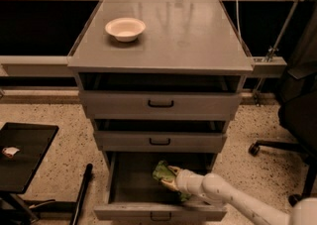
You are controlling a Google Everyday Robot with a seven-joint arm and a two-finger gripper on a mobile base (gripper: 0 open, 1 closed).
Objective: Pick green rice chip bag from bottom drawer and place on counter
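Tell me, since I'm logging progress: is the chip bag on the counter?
No, the green rice chip bag is in the gripper, being lifted from the bottom drawer.

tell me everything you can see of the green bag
The bag is small, light green and crinkled, foil-like by its look. It is held over the open bottom drawer, right of its middle. The gripper, reaching in from the right, has it between its fingers and hides part of it.
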